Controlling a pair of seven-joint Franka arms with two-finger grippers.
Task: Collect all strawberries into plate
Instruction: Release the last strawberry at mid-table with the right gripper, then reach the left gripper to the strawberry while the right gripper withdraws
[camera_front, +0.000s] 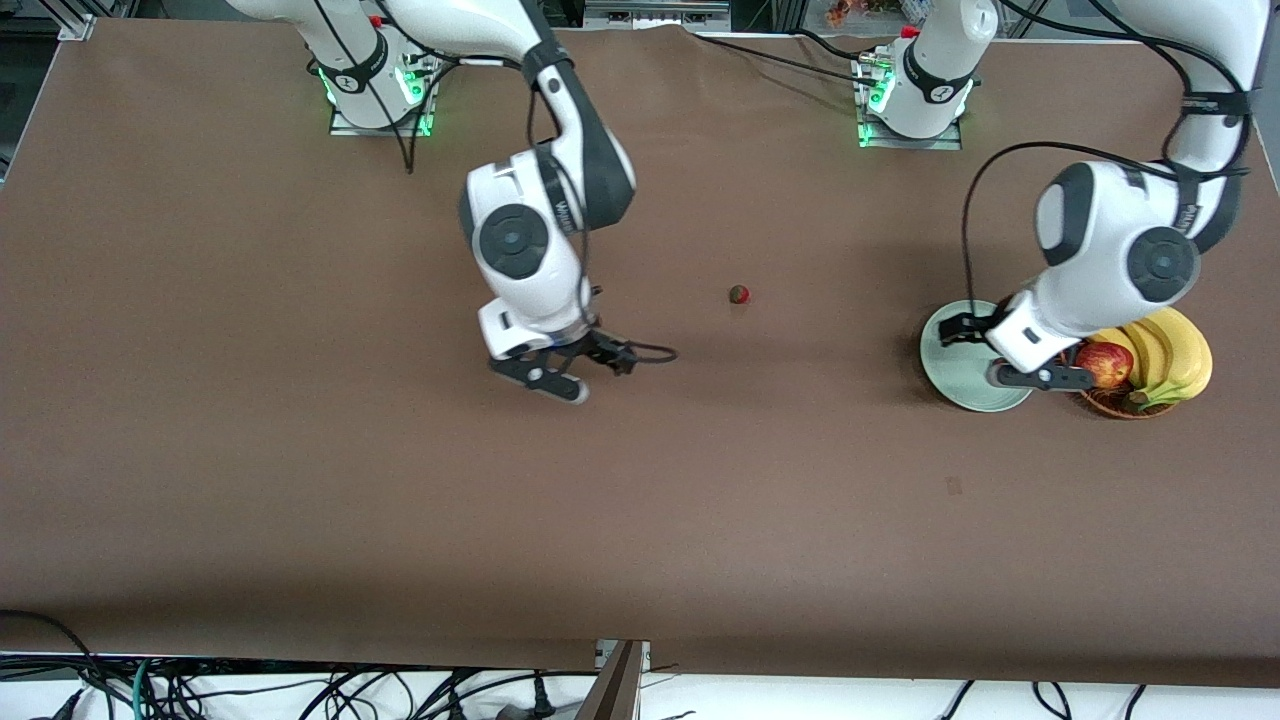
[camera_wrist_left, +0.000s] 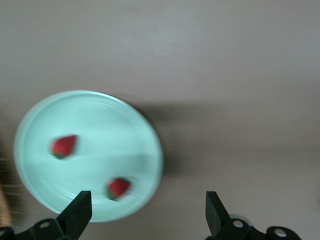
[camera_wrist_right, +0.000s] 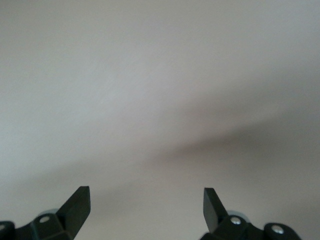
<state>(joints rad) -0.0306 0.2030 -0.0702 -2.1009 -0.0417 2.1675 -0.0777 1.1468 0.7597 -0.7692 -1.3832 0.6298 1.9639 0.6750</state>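
The pale mint-green plate (camera_front: 955, 368) lies at the left arm's end of the table, next to a basket. In the left wrist view, two strawberries (camera_wrist_left: 64, 146) (camera_wrist_left: 119, 188) lie on the plate (camera_wrist_left: 100, 117). My left gripper (camera_wrist_left: 147, 212) hangs open over the plate's edge (camera_front: 1000, 352), nothing between its fingers. A third strawberry (camera_front: 738, 294) lies on the bare table between the two arms. My right gripper (camera_front: 580, 368) is open and empty over bare table, toward the right arm's end from that berry. Its wrist view shows only tabletop between the fingers (camera_wrist_right: 80, 205).
A brown wicker basket (camera_front: 1115, 402) beside the plate holds a red-yellow apple (camera_front: 1105, 363) and a bunch of bananas (camera_front: 1170, 352). Brown cloth covers the table. Cables hang along the table's front edge.
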